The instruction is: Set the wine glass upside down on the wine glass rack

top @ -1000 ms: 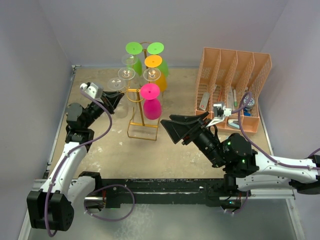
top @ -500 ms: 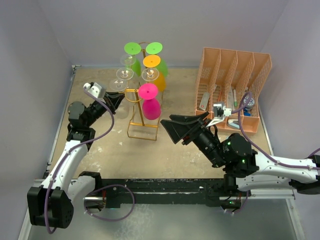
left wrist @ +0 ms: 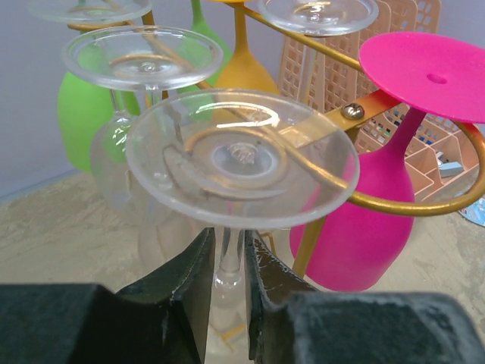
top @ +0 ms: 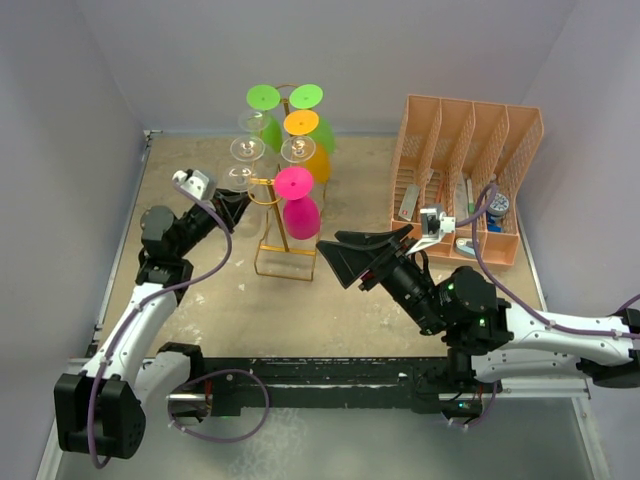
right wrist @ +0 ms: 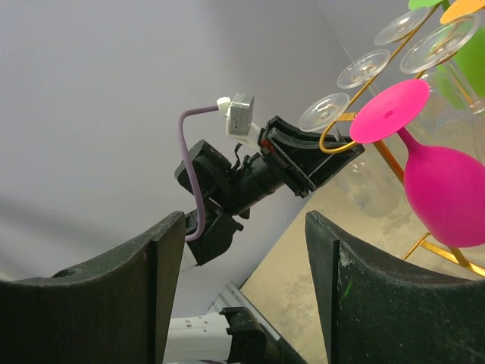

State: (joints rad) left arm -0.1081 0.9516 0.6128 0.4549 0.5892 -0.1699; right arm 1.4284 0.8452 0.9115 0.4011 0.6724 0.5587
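Stem of the wine glass (left wrist: 242, 159) is being flanked by the left gripper's (left wrist: 227, 246) jaws; whether pinched cannot be told. The right gripper's (right wrist: 244, 227) jaws are being held spread.

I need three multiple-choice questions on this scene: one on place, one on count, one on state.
1. The left gripper reaches around: A) the bowl of the pink glass B) the stem of the clear glass C) the organizer.
2. Green glasses on the wine glass rack: A) one B) two C) four.
3. The right gripper is: A) shut on the pink glass B) shut on the organizer C) open, empty.
Key: B, its fingers flank that stem; B, two green feet show; C, its fingers stand wide apart, nothing between.
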